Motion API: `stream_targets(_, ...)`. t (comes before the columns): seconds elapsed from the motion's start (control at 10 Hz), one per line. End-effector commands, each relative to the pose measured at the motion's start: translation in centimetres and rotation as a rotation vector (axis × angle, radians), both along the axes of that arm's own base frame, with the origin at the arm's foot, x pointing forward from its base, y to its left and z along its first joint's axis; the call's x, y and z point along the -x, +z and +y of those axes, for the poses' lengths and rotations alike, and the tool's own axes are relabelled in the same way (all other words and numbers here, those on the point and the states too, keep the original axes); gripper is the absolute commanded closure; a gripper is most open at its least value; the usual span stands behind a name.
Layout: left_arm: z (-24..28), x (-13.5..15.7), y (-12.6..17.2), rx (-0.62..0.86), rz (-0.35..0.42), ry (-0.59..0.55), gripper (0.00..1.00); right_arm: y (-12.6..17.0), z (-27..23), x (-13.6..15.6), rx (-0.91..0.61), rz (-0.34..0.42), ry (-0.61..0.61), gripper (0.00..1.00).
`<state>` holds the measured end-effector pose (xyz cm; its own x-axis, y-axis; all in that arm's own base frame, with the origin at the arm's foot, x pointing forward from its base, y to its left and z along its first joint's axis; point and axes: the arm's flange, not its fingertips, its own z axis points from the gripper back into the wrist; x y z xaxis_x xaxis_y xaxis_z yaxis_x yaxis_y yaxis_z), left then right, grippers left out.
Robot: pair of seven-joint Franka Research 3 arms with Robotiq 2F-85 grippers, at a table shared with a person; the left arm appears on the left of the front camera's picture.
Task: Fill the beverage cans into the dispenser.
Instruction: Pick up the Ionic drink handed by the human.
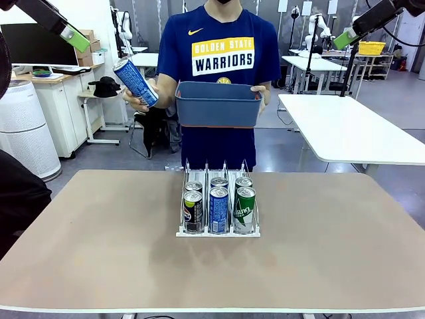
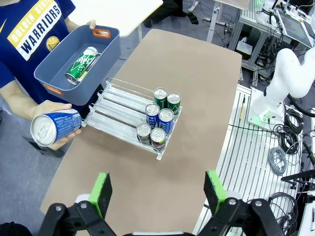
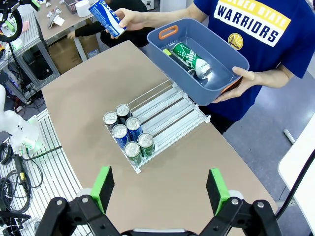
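Observation:
The dispenser [image 1: 199, 174] stands mid-table with two rows of three beverage cans at its robot-side end: black [image 1: 192, 211], blue [image 1: 218, 210] and green [image 1: 244, 210] in front. The person holds another blue can [image 1: 136, 83] tilted in one hand and a blue-grey bin [image 1: 218, 106] in the other. A green can [image 2: 81, 65] lies in that bin. My left gripper [image 1: 76, 38] hangs high at the upper left, open and holding nothing. My right gripper [image 1: 344, 38] hangs high at the upper right, also open. Both are far above the dispenser [image 2: 118, 103] [image 3: 170, 115].
The person stands at the table's far edge. Bare brown tabletop [image 1: 332, 239] surrounds the dispenser on all sides. A white table [image 1: 352, 129] stands behind at the right, and a white cabinet with boxes [image 1: 60, 100] at the back left.

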<state>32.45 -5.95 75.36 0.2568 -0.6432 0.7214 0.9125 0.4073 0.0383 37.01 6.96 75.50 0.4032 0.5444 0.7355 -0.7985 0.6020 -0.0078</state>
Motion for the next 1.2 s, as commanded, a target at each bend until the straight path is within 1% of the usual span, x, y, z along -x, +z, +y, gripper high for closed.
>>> stream_targets(0.0, 0.0, 0.1, 0.0, 0.009, 0.008, 0.002, 0.00, 0.0, 0.0, 0.0, 0.000, 0.001, -0.001, 0.00)
stream_targets(0.2, 0.0, 0.0, 0.0, 0.000, 0.000, 0.000, 0.00, 0.0, 0.0, 0.0, 0.000, 0.001, -0.001, 0.00)
stream_targets(0.3, 0.2, -0.1, 0.0, -0.025, 0.044, 0.041, 0.00, 0.0, 0.0, 0.0, 0.000, 0.001, -0.001, 0.00)
stream_targets(0.4, 0.5, -1.1, -0.4, -0.052, 0.045, 0.078, 0.00, 0.0, 0.0, 0.0, 0.000, 0.001, -0.001, 0.00)
stream_targets(0.5, 1.7, -2.9, -1.3, -0.100, 0.063, 0.101, 0.00, 0.0, 0.0, 0.0, 0.000, 0.001, -0.001, 0.00)
stream_targets(0.6, 2.4, -3.9, -1.7, -0.102, 0.084, 0.089, 0.00, 0.0, 0.0, 0.0, 0.000, 0.001, -0.001, 0.00)
stream_targets(0.7, 2.5, -4.8, -2.5, -0.123, 0.078, 0.118, 0.00, 0.0, 0.0, 0.0, 0.000, 0.001, -0.001, 0.00)
stream_targets(0.8, 2.6, -5.8, -3.3, -0.133, 0.058, 0.097, 0.00, 0.0, 0.0, 0.0, 0.000, 0.001, -0.001, 0.00)
stream_targets(0.9, 3.2, -5.9, -3.3, -0.177, 0.040, 0.106, 0.00, 0.0, 0.0, 0.0, 0.000, 0.001, -0.001, 0.00)
stream_targets(1.0, 2.8, -6.5, -3.7, -0.183, 0.026, 0.100, 0.00, 0.0, 0.0, 0.0, 0.000, 0.001, -0.001, 0.00)
stream_targets(1.1, 2.5, -7.0, -4.0, -0.182, 0.032, 0.101, 0.00, 0.0, 0.0, 0.0, 0.000, 0.001, -0.001, 0.00)
